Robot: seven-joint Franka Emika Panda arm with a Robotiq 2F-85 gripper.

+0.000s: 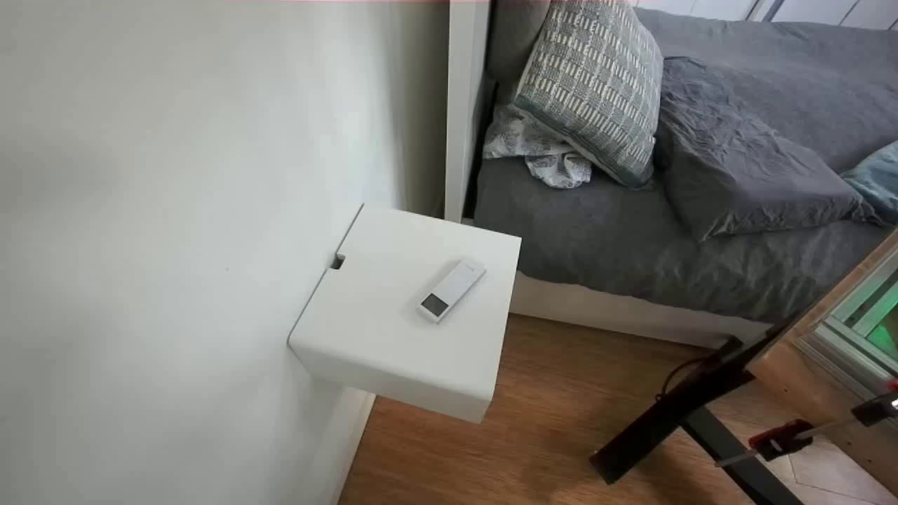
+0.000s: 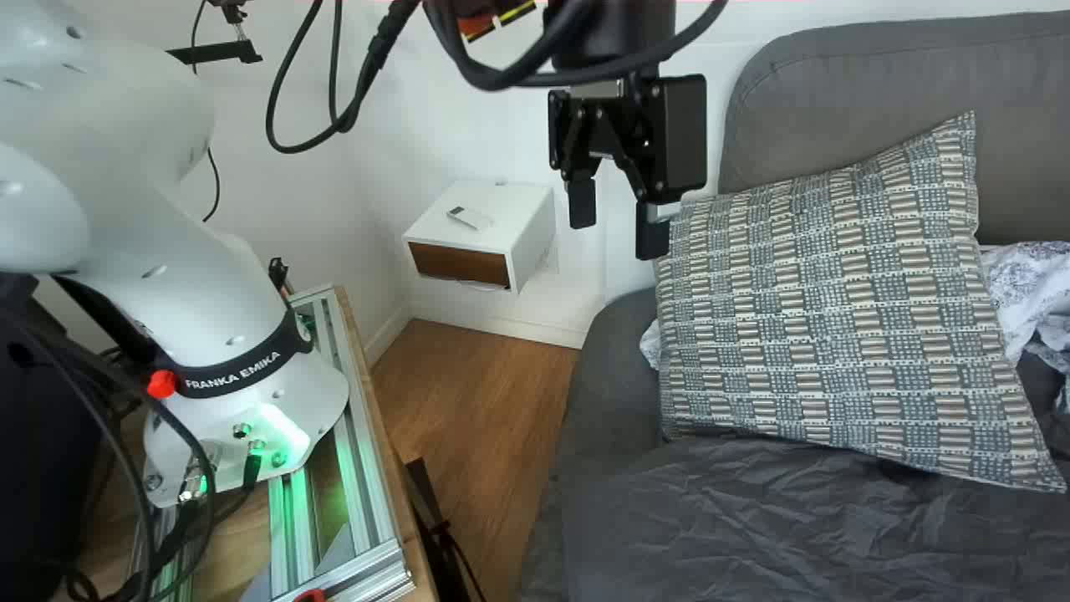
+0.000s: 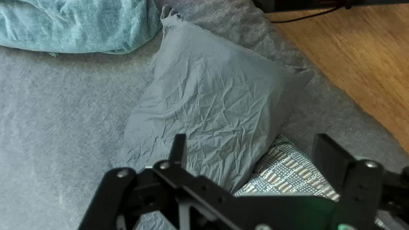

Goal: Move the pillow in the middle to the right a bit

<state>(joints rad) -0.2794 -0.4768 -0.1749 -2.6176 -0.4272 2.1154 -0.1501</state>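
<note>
The black two-fingered tool (image 2: 617,219) is spread wide and holds nothing; the crumpled grey fabric pillow (image 3: 211,102), likely the middle one, lies below and ahead of it, untouched.

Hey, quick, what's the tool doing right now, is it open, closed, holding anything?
Tool: open, holding nothing.
</note>
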